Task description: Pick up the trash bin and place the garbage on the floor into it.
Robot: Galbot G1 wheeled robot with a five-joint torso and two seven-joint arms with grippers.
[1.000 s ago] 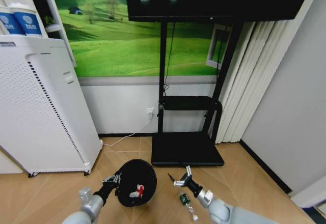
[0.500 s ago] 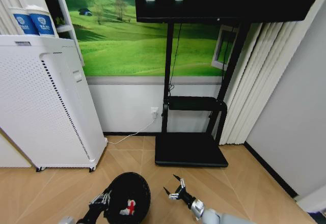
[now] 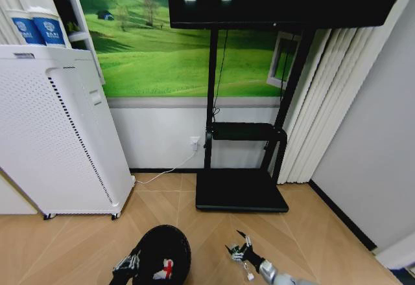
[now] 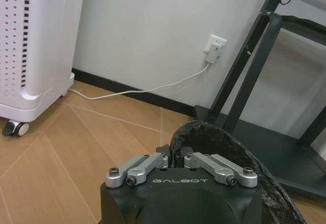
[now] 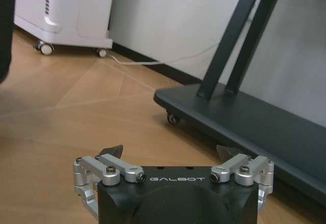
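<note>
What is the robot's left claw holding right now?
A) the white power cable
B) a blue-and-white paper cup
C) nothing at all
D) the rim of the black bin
D: the left claw is shut on the rim of the trash bin, whose black mesh edge curves away from it.

I see a white perforated appliance (image 3: 55, 129) on castors at left, two blue-and-white cups (image 3: 37, 28) above it. Black screen stand (image 3: 241, 189) against the wall (meadow mural behind); white cord (image 4: 147, 88) runs to a socket (image 4: 214, 48).
</note>
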